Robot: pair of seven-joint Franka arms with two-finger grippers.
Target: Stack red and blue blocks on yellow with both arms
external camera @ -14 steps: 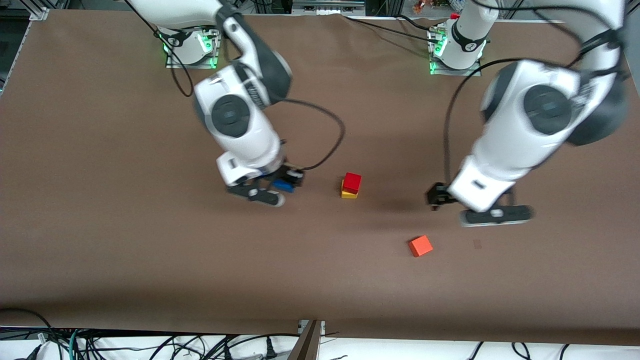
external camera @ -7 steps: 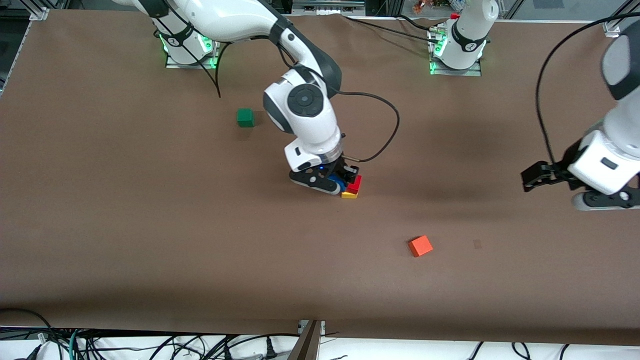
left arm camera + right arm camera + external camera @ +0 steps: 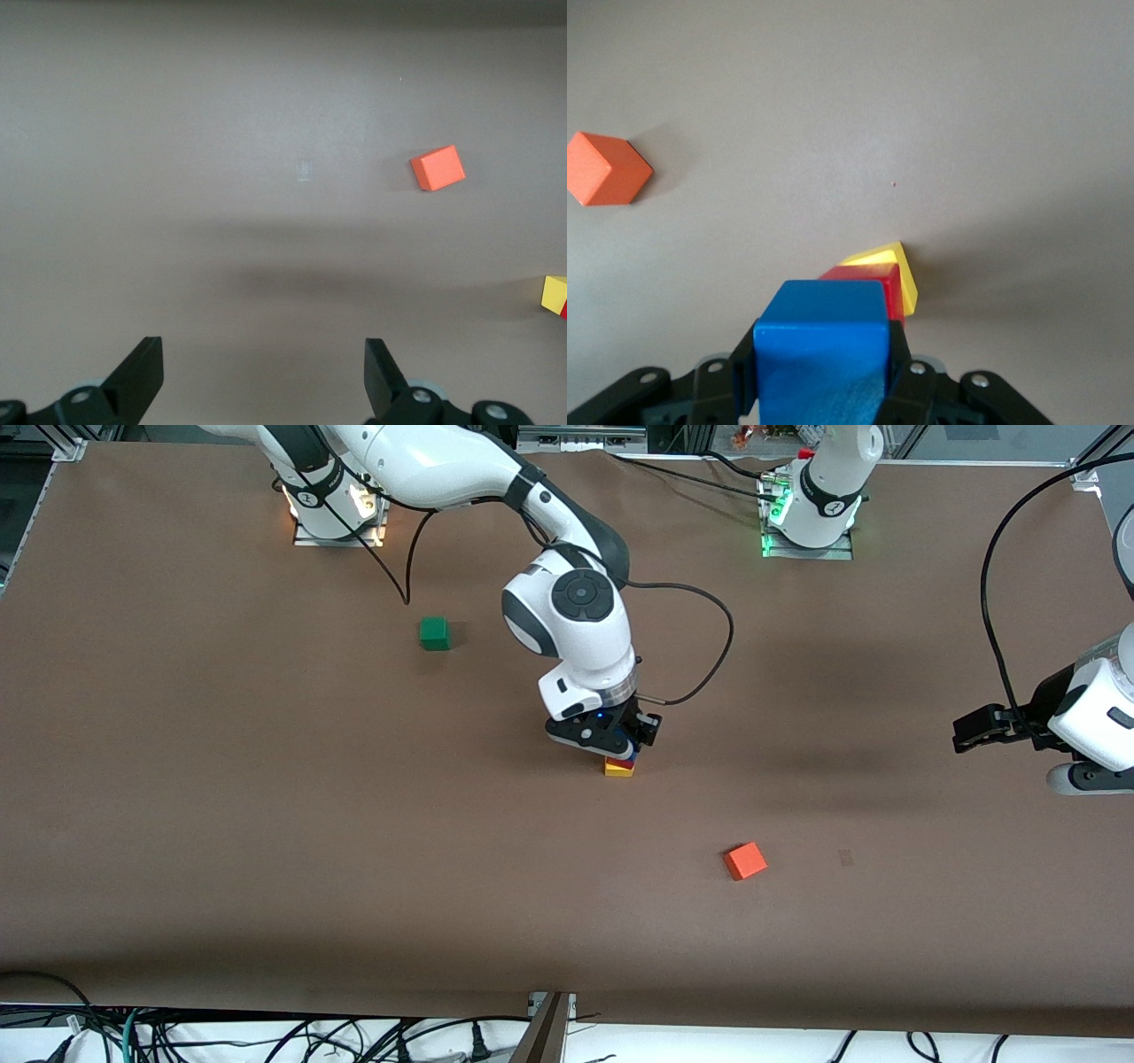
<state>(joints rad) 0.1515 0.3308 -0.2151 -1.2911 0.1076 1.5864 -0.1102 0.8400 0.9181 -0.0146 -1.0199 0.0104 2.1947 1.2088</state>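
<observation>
- Across the front view: brown table (image 3: pixel 266 824) with two white arms. The right arm's gripper (image 3: pixel 611 744) hangs directly over a small stack near the table's middle; the yellow block (image 3: pixel 618 769) sits on the table, a sliver of the red block (image 3: pixel 625 762) shows on top of it, and the gripper hides the rest.
- Same view: green block (image 3: pixel 434 633) lies toward the right arm's end, farther from the camera than the stack. Orange block (image 3: pixel 745 861) lies nearer the camera than the stack, toward the left arm's end.
- Same view: the left arm's gripper (image 3: pixel 1019 748) waits in the air over bare table at the left arm's end, well apart from every block.
- Left wrist view: left gripper (image 3: pixel 264 376) has its jaws wide apart with nothing between them. Orange block (image 3: pixel 438 168) and a corner of the yellow block (image 3: pixel 555 294) lie on the table below.
- Right wrist view: right gripper (image 3: pixel 822 365) has its jaws clamped on the blue block (image 3: pixel 824 341), one finger on each side. Red block (image 3: pixel 873 285) and yellow block (image 3: pixel 893 266) show just past it, stacked; whether blue touches red cannot be told. Orange block (image 3: pixel 604 168) lies well apart.
</observation>
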